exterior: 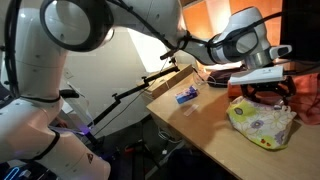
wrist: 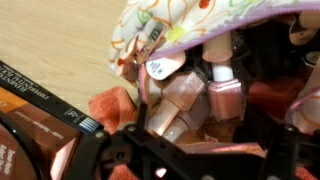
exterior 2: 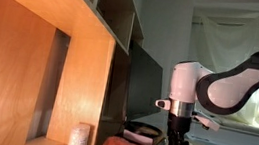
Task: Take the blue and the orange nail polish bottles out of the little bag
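The claw [exterior: 261, 90] is held spread wide with nothing grasped, just above the little bag [exterior: 262, 125] on the bench [exterior: 195, 120]. In the wrist view, pinkish bottles [wrist: 225, 95] are seen at the bag's mouth, directly ahead of the claw, beside a flat dark case [wrist: 40, 115]. A small blue thing [exterior: 187, 95], possibly a bottle, is seen well apart from the claw

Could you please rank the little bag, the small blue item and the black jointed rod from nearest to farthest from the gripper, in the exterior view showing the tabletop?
1. little bag: right below the open gripper, at the picture's right.
2. small blue item: lying on the table, toward the left.
3. black jointed rod: past the table's edge, farther left.
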`<action>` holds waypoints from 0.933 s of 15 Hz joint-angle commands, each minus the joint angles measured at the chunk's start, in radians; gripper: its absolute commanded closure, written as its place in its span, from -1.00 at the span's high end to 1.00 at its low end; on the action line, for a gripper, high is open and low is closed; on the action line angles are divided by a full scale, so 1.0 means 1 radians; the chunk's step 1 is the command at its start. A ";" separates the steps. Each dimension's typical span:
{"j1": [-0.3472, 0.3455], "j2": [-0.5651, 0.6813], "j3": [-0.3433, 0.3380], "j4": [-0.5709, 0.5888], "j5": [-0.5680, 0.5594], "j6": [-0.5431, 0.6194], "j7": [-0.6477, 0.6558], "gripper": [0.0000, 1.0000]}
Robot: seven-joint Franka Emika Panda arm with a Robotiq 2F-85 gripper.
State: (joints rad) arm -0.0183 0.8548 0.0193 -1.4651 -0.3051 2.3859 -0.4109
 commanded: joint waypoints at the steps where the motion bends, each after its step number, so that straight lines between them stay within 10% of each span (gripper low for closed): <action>1: -0.009 0.032 0.015 0.067 0.023 -0.061 -0.036 0.31; 9: -0.006 0.063 0.015 0.129 0.021 -0.096 -0.041 -0.89; 14: 0.009 0.011 0.002 0.074 0.001 -0.044 -0.010 -0.95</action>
State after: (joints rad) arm -0.0168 0.8909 0.0234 -1.3709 -0.3039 2.3284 -0.4128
